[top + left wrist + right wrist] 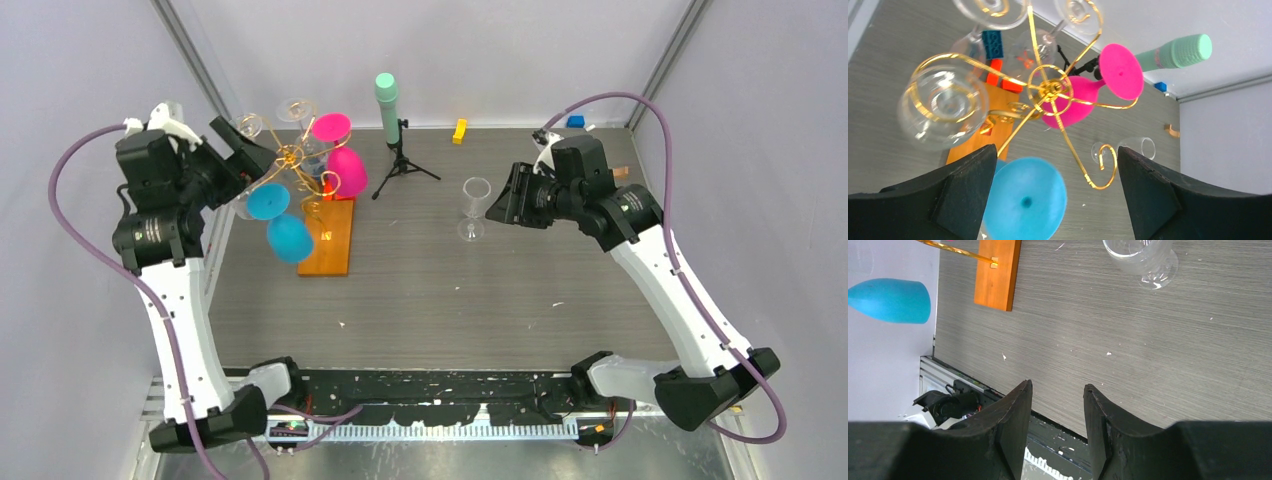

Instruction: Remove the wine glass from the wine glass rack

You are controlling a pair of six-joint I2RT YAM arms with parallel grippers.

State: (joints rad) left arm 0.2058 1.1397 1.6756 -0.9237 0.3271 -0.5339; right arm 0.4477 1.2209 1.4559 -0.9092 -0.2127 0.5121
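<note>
The wine glass rack [293, 158], gold wire on an orange wooden base [330, 245], stands at the back left. Pink [345, 170], blue [288, 237] and clear [296, 108] glasses hang upside down from it. My left gripper [238, 150] is open at the rack's left side. In the left wrist view [1055, 150] a blue glass foot [1023, 200] lies between its fingers, untouched, below the rack's hub [1048, 85]. A clear wine glass [474, 208] stands upright on the table. My right gripper [505, 195] is open and empty just right of it; this glass also shows in the right wrist view [1143, 260].
A black tripod with a mint-green cylinder [388, 100] stands right of the rack. A yellow block [459, 130] and a blue block [575, 121] lie near the back wall. Small blue and orange bricks [992, 42] sit by the rack's base. Walls close in on both sides.
</note>
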